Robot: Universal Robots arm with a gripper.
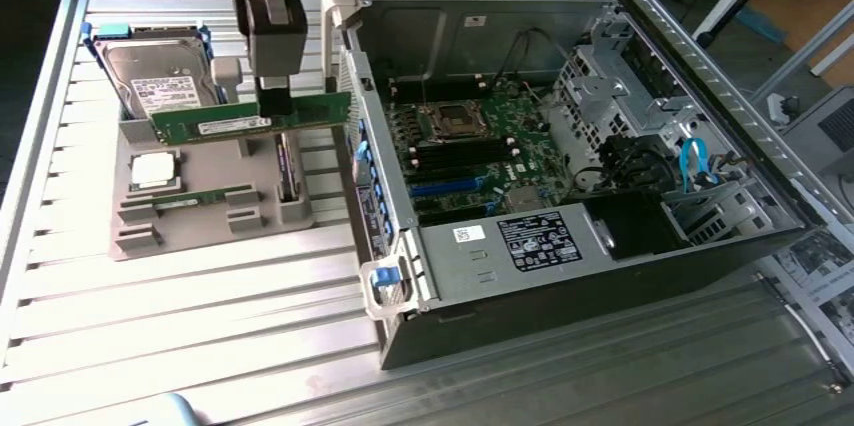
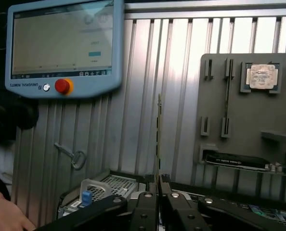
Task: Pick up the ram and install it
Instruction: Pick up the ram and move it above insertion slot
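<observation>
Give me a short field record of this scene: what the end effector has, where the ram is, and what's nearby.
end effector: shut on the ram
ram: green stick, held level in the air over the grey holder
grey holder: on the slatted table, carries a CPU
hard drive: upright at the holder's far end
computer case: open, at the exterior view's right of the holder, motherboard exposed
install: not done, ram is outside the case
</observation>
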